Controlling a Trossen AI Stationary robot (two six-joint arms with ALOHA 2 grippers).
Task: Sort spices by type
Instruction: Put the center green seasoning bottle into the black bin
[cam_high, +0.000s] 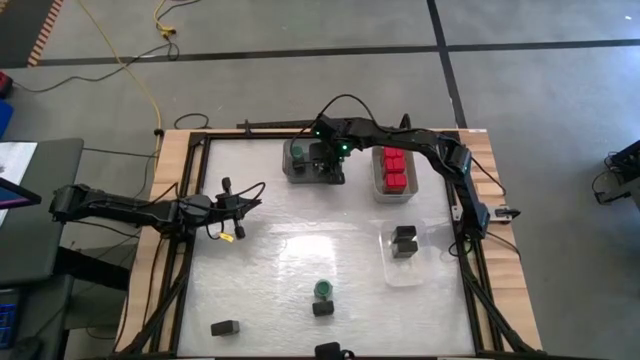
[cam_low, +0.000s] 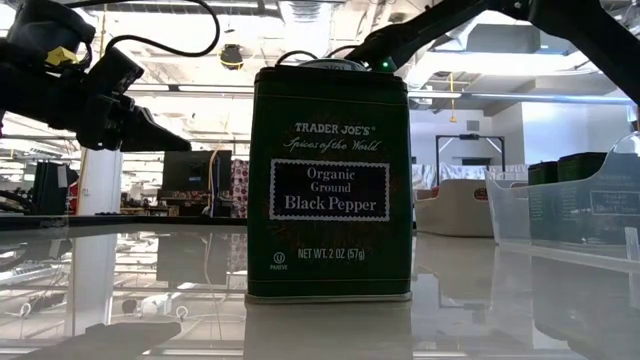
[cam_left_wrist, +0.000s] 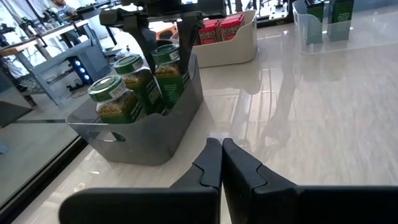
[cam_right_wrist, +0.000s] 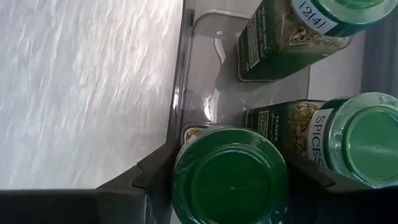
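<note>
High view: right gripper (cam_high: 328, 163) over the grey bin (cam_high: 292, 168); left gripper (cam_high: 237, 207) idle at left. Counted: 6 red boxes (cam_high: 394, 169) in 1 tray, 2 black tins (cam_high: 405, 241) in the clear tray, 1 green jar (cam_high: 322, 288) and 2 dark tins loose.

Low view: pepper tin (cam_low: 329, 185), rigid, light, flat sides to pinch.

Left wrist: fingers (cam_left_wrist: 211, 163) together, empty; 3 green-lidded jars (cam_left_wrist: 115, 99) in the bin.

Right wrist: jaws flank 1 jar (cam_right_wrist: 230, 177) at its lid; clamped or loose, cannot tell. Glass, slick, breakable.
</note>
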